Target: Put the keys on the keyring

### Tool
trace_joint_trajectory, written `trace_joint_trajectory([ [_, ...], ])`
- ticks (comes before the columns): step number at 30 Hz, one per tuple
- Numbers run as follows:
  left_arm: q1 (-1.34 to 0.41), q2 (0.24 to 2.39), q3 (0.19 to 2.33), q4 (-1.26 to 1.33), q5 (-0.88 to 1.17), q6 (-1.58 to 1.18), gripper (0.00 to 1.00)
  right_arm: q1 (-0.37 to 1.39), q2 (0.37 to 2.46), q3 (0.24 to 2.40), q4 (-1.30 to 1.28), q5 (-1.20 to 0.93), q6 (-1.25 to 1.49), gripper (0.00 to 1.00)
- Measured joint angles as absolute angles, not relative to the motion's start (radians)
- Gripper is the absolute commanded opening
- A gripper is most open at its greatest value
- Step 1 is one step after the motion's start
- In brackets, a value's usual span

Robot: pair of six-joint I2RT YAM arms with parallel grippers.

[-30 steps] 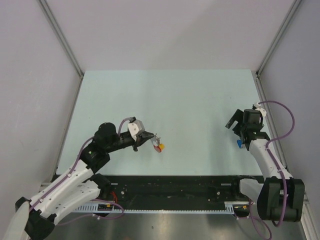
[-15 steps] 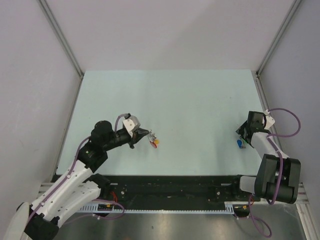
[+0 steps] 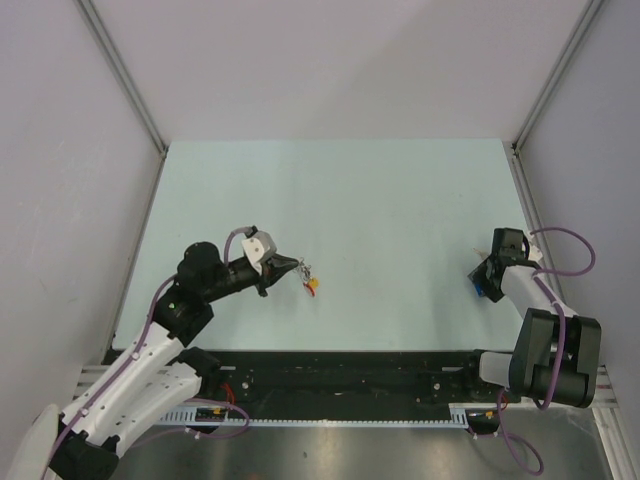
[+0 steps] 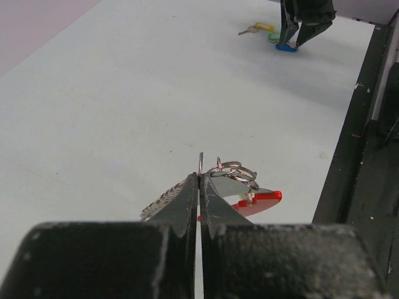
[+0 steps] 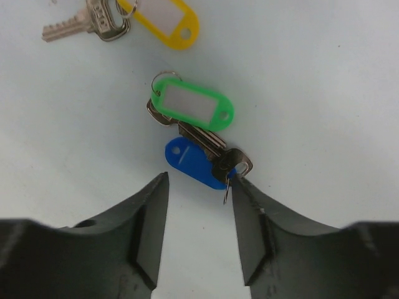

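The left gripper (image 4: pixel 199 187) is clamping the keyring (image 4: pixel 232 169) in fully closed jaws. The silver ring and its red band (image 4: pixel 260 199) are poking out just past the fingertips, over the pale worktop (image 4: pixel 124 93). As far as the wrist view shows, no key is hanging on the ring, so the threading appears to be wholly ahead. Only the holding of the ring looks settled.

Far beyond those fingertips, well apart across the worktop, the right gripper (image 5: pixel 198 187) is reaching down over the keys (image 5: pixel 201 138). Its jaws are standing partly apart, neither wide nor gripping anything. The blue-tagged key (image 5: pixel 194 163) is lying just off the tips, in line with the gap, with its small wire loop right beside one finger; whether the two are touching is unclear. Just beyond it the green-tagged key (image 5: pixel 193 109) is lying, overlapping the blue one's metal. Farthest from the gripper, the yellow-tagged key (image 5: pixel 161 22) is lying apart from both.

Against the frame from a second earlier, the right arm has folded downward. Its gripper, then hanging higher and spread wider, has dropped close to the blue tag with its jaws narrowing. The left arm has drawn the keyring slightly back toward its own base, and its grip has not changed.
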State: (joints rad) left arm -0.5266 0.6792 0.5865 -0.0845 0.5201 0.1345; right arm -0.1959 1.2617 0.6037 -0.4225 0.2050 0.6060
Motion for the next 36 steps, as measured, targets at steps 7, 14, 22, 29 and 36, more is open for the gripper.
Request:
trace_joint_trajectory([
  [7,-0.527,0.667,0.587,-0.084,0.528,0.131,0.00,-0.196,1.262,0.598,-0.437,0.186,0.624,0.41],
  [14,-0.527,0.657,0.587,-0.083,0.532,0.131,0.00,-0.196,1.251,0.593,-0.455,0.187,0.635,0.19],
  [22,-0.526,0.652,0.587,-0.083,0.535,0.131,0.00,-0.139,1.226,0.590,-0.470,0.189,0.631,0.00],
  [29,-0.524,0.651,0.587,-0.083,0.535,0.131,0.00,0.111,1.219,0.636,-0.519,0.175,0.599,0.00],
  [36,-0.504,0.651,0.587,-0.083,0.534,0.131,0.01,0.373,1.275,0.787,-0.603,0.062,0.551,0.00],
])
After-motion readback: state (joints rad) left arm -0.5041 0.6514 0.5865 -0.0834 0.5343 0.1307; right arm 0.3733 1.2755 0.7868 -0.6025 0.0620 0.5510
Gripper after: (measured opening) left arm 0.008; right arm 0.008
